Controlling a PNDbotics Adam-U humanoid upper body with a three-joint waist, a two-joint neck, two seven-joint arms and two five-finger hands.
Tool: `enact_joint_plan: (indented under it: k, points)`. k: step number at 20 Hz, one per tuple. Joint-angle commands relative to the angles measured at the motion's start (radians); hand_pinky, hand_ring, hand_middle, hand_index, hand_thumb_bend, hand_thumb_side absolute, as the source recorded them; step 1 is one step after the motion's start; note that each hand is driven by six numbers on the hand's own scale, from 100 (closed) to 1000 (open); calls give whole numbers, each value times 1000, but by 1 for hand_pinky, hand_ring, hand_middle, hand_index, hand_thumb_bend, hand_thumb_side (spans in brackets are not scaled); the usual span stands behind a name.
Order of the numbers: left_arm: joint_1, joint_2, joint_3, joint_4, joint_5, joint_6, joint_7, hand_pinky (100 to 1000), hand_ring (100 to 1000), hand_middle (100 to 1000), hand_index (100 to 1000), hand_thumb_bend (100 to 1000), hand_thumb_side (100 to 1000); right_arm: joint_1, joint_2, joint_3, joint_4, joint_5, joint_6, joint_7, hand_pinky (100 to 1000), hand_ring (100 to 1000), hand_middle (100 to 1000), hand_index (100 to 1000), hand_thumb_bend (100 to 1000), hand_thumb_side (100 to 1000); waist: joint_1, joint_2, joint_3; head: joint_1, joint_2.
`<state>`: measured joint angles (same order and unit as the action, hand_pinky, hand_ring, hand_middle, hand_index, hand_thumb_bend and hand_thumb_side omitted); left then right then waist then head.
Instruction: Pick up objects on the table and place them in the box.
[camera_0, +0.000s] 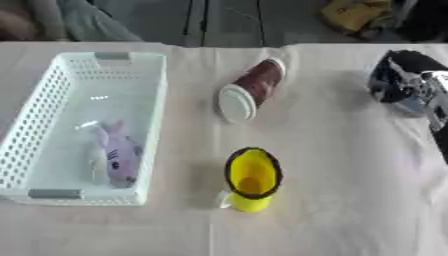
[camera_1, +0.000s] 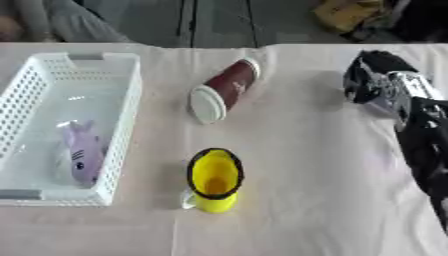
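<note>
At the left of the surface (camera_0: 350, 200) stands the white box (camera_0: 153, 115), with one thing already in it: a purple toy (camera_0: 118, 152) lying toward its near end. Two things are left, by my reading. A brown cup (camera_0: 254, 87) with a white lid lies on its side in the middle, and a yellow mug (camera_0: 252, 177) stands nearer. Far right, the right hand (camera_1: 381, 85) is low over bare cloth holding nothing; whether its fingers are spread or curled I cannot tell. The left hand is out of view.

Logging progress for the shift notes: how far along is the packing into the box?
Done: a purple plush toy lies in the white basket. In hand: nothing; the right hand is over the table's right side, holding no object. Left: the brown cup lying on its side and the upright yellow mug.
</note>
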<state>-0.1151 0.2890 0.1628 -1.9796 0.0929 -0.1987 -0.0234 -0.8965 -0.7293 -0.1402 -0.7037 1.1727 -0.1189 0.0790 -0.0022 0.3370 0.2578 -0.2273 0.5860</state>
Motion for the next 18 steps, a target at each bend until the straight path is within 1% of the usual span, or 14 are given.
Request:
enact_joint_plan:
  k: [1, 2, 3, 5, 7, 8, 9, 15, 16, 18]
  points:
    - [-8, 9, 8, -20, 2, 1, -2, 281, 778, 780, 798, 295, 905, -11, -34, 0, -21, 16, 0, -43, 100, 153, 288, 402, 332, 100, 0, -21, -3, 3, 1]
    - [-8, 8, 8, -20, 3, 1, -1, 281, 778, 780, 798, 295, 905, -10, -34, 0, -21, 16, 0, -55, 100, 142, 285, 400, 322, 100, 0, -21, -3, 4, 1]
    - [-8, 8, 8, -20, 3, 1, -1, 281, 778, 780, 798, 295, 905, -9, -33, 0, -20, 15, 0, -64, 100, 100, 273, 394, 297, 100, 0, -21, -4, 3, 0]
    - [-8, 8, 8, -20, 3, 2, -1, 281, 778, 780, 798, 294, 905, -5, -31, -4, -18, 4, 4, -89, 100, 100, 239, 402, 216, 100, -1, -21, -5, 3, -1]
    - [-9, 7, 8, -20, 3, 2, 0, 281, 778, 780, 798, 294, 905, -1, -28, -8, -11, -25, 12, -107, 100, 100, 166, 404, 161, 100, 0, -22, -6, 4, 0]
    - [-9, 7, 8, -20, 4, 2, 0, 281, 778, 780, 798, 294, 905, 1, -27, -9, -7, -43, 17, -113, 100, 100, 166, 404, 161, 100, -1, -23, -7, 4, 0]
    - [-9, 7, 8, -20, 4, 2, 0, 282, 778, 780, 798, 295, 904, 2, -27, -7, -5, -58, 20, -117, 100, 100, 140, 400, 165, 100, -1, -23, -7, 4, 0]
    - [-9, 5, 9, -20, 5, 2, 1, 283, 778, 780, 797, 296, 903, 7, -27, 0, 0, -116, 33, -131, 100, 100, 125, 395, 149, 100, 0, -28, -12, 4, -2]
    - [-9, 5, 9, -20, 5, 2, 1, 283, 777, 780, 798, 295, 904, 7, -27, -2, -3, -127, 34, -136, 100, 100, 116, 394, 117, 100, 0, -29, -13, 4, -3]
    - [-8, 5, 9, -20, 5, 3, 1, 283, 777, 780, 797, 295, 904, 7, -26, -7, -17, -166, 35, -151, 100, 100, 103, 391, 100, 100, 0, -31, -16, 4, -3]
